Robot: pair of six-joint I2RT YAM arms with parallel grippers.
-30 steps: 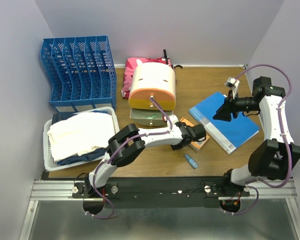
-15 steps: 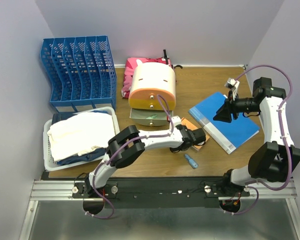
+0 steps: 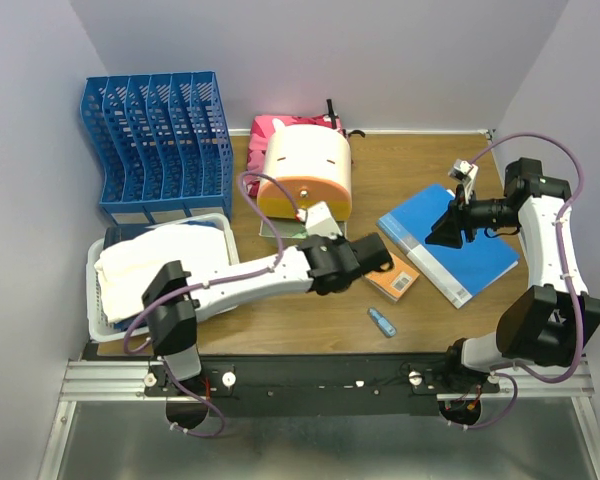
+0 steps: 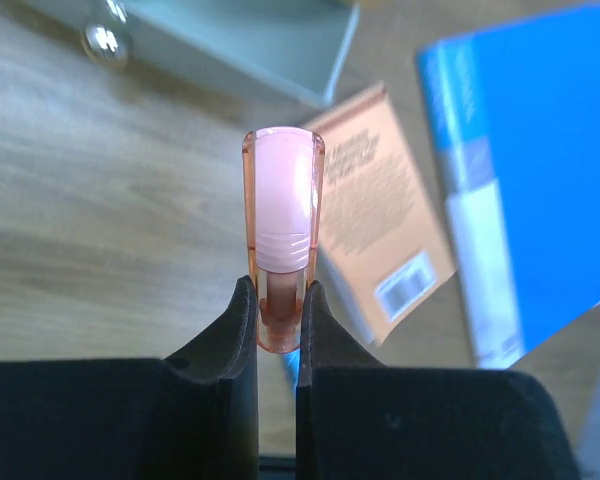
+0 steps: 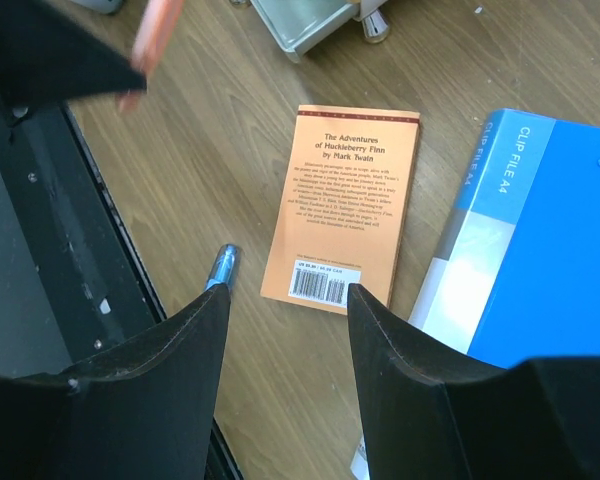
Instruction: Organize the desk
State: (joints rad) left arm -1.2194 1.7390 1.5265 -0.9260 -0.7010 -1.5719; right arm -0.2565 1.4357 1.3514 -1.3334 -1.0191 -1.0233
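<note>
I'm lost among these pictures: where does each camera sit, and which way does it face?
Top external: high behind the robot, looking down on the desk; left arm, right arm show.
Left wrist: looks down past left gripper, shut on a pink piece.
Right wrist: looks down through the open right gripper.
All share the orange book.

Desk (image 3: pixel 420 170): wood-grain, matt, smooth. Front rail (image 3: pixel 310 375): black metal, dull. Far-left rack (image 3: pixel 150 140): blue plastic lattice. Tray (image 3: pixel 220 218): white plastic. Cloth (image 3: pixel 155 265) in it: cream, soft, creased. Pink stick (image 4: pixel 283 200): translucent glossy plastic, ribbed band. Left gripper (image 4: pixel 278 305): matt black. Book (image 5: pixel 345 205): orange paper cover, matt. Folder (image 5: pixel 540 250): blue, smooth, faint sheen.
</note>
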